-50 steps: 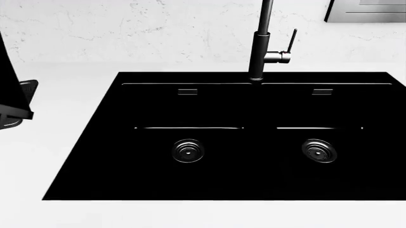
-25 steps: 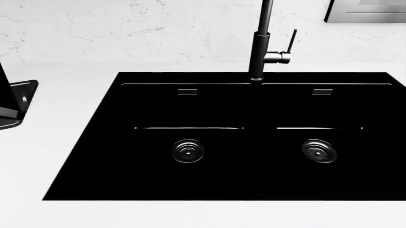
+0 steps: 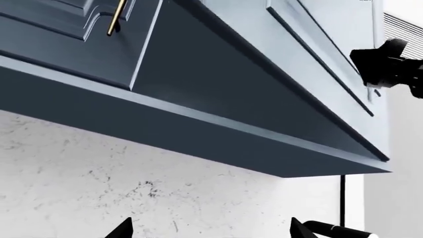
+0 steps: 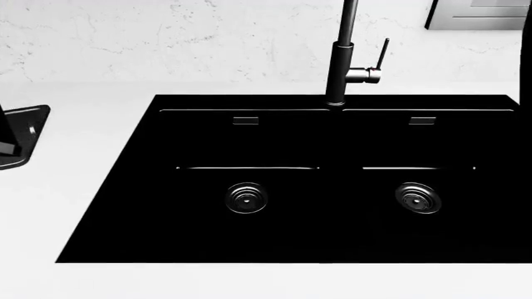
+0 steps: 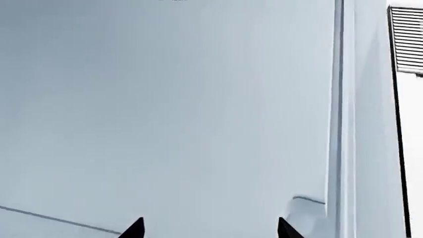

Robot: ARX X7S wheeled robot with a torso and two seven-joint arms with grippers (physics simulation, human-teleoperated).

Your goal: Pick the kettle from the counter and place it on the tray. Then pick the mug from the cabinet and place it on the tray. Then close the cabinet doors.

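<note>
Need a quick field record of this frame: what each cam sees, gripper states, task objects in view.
head view: black double-basin sink in white counter, faucet behind
tray: corner at left edge
left wrist: cabinet door with brass handle, from below
right wrist: pale panel close up
left gripper: open
right gripper: open
kettle, mug: not in view

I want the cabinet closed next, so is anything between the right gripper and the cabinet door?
Nothing visible does. In the right wrist view the right gripper faces the cabinet door directly, with its jaws apart and empty. Only the pale door panel fills the space ahead of it.
</note>
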